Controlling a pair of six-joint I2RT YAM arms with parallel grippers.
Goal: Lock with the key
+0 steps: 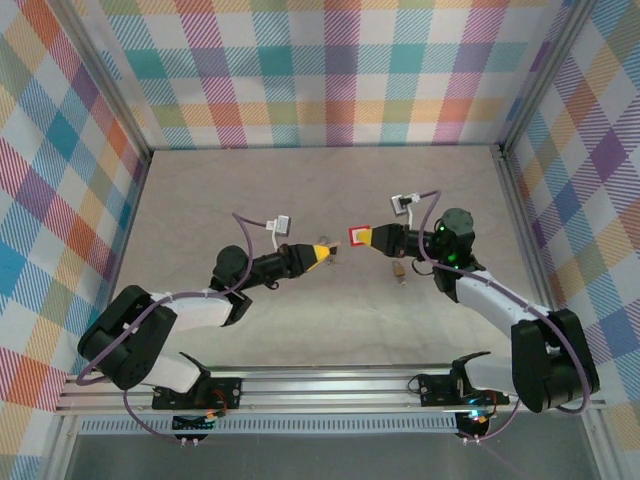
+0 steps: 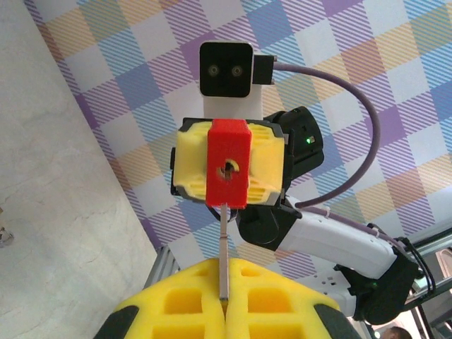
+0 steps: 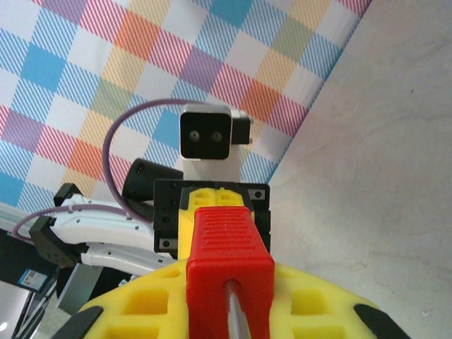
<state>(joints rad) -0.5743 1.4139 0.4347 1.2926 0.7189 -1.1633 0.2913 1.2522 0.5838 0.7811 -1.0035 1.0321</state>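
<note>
My left gripper (image 2: 226,263) is shut on a thin metal key (image 2: 224,247), whose blade sticks out straight ahead of the yellow fingers. Facing it, a red padlock (image 2: 228,166) is held in the air with its keyhole turned toward the key. The key's tip reaches the padlock's lower edge, just below the keyhole. My right gripper (image 3: 229,274) is shut on the red padlock (image 3: 226,247), and the silver shackle (image 3: 238,314) runs back between its fingers. In the top view the left gripper (image 1: 322,254) and right gripper (image 1: 368,237) meet tip to tip above the table's middle.
A small brass-coloured object (image 1: 399,270) lies on the table just near the right gripper. Plaid walls (image 1: 330,70) close the table on three sides. A metal rail (image 1: 320,385) runs along the near edge by the arm bases.
</note>
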